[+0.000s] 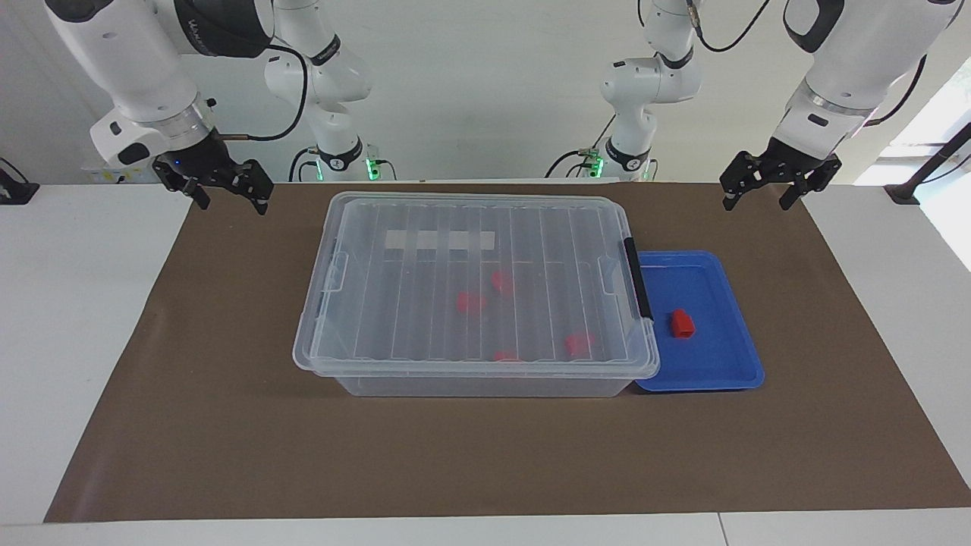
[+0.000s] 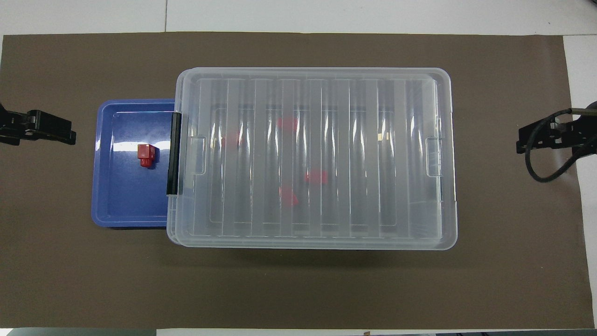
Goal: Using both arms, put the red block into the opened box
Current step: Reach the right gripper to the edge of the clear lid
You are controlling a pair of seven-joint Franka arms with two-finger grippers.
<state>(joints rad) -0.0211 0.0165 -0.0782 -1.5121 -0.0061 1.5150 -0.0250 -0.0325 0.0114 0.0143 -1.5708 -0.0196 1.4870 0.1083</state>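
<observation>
The red block (image 1: 681,324) (image 2: 146,155) lies in a shallow blue tray (image 1: 732,318) (image 2: 126,200). The tray sits beside the box, toward the left arm's end of the table. The box (image 1: 546,250) (image 2: 396,163) is a large clear bin whose ribbed lid lies flat on it. Several red blocks show blurred through the lid. A black latch handle (image 1: 637,279) (image 2: 174,154) is on the box's edge next to the tray. My left gripper (image 1: 758,203) (image 2: 56,133) hangs open and empty over the mat's edge by the left arm. My right gripper (image 1: 233,205) (image 2: 527,140) hangs open and empty over the mat's edge by the right arm.
A brown mat (image 1: 227,425) covers the white table. Two slimmer white arms with green-lit bases (image 1: 345,163) stand at the robots' edge of the table. A black cable (image 2: 543,163) loops below the right gripper.
</observation>
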